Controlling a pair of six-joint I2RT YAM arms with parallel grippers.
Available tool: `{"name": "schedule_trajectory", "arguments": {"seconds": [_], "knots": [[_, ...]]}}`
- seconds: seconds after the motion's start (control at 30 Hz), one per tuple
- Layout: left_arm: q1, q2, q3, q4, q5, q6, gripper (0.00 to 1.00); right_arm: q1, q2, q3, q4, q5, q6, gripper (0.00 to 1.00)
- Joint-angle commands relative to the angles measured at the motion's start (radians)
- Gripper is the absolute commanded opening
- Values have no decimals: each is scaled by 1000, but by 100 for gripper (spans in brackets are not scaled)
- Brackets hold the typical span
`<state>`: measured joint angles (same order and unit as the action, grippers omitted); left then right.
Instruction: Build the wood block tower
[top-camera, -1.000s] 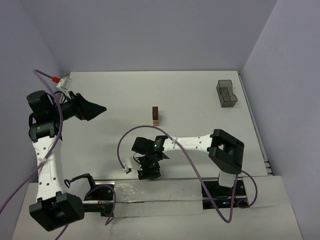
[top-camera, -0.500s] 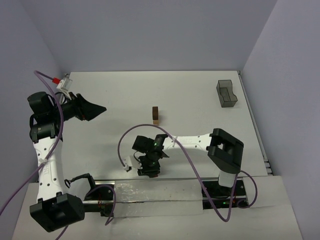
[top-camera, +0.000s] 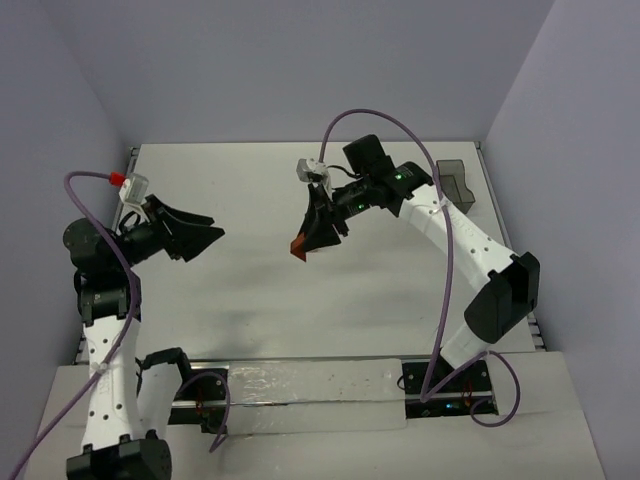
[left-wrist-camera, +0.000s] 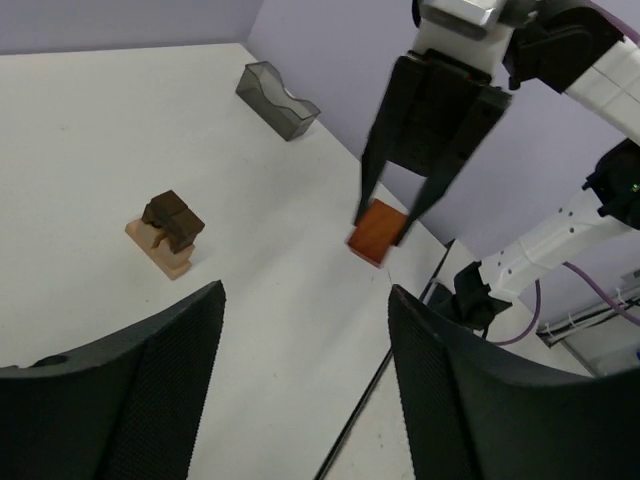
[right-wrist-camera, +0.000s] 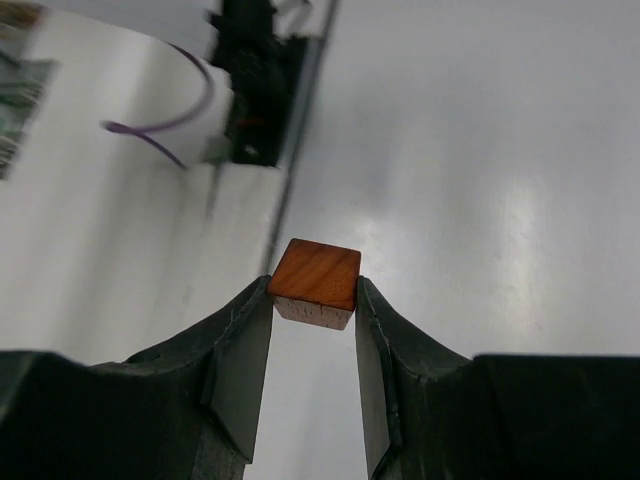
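Observation:
The wood block tower (left-wrist-camera: 166, 232) is a light tan block with dark brown blocks on top, standing on the white table in the left wrist view. In the top view my right arm hides it. My right gripper (top-camera: 305, 243) is shut on a reddish-brown cube (top-camera: 299, 247) and holds it in the air. The left wrist view shows that cube (left-wrist-camera: 377, 231) right of the tower and apart from it. The right wrist view shows the cube (right-wrist-camera: 316, 275) pinched at the fingertips of my right gripper (right-wrist-camera: 313, 292). My left gripper (top-camera: 207, 232) is open and empty at the left, and its jaws also show in its own view (left-wrist-camera: 305, 380).
A grey translucent bin (top-camera: 458, 188) stands at the far right of the table, also in the left wrist view (left-wrist-camera: 277, 98). A mounting rail (top-camera: 300, 385) with purple cables runs along the near edge. Lilac walls close in the table on three sides.
My right arm has swung from low by the near edge up over the middle of the table, now holding the reddish-brown cube. My left gripper has shifted slightly right and down.

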<state>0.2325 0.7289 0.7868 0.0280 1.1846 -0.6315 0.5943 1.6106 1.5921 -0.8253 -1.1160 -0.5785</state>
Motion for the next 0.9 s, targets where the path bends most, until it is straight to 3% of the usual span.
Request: {"name": "schedule_trajectory", "arguments": {"seconds": [0.0,0.07,0.2,0.37,0.53,0.87], "knots": [[-194,6,29,90,-151,-59,70,-41,-40,-41,150,-372,181,5],[-293,20,7,185,-191,-127,69,-51,-40,-50,170,-411,195,5],[-392,45,-134,470,-279,-394,67,-60,-11,4,112,-471,182,1],[-528,92,-125,547,-361,-376,63,-92,166,312,-374,-502,-77,0],[-577,145,-61,446,-410,-307,64,-108,184,305,-329,-502,0,0],[-643,236,-40,417,-469,-320,62,-114,197,281,-217,-502,180,0]]}}
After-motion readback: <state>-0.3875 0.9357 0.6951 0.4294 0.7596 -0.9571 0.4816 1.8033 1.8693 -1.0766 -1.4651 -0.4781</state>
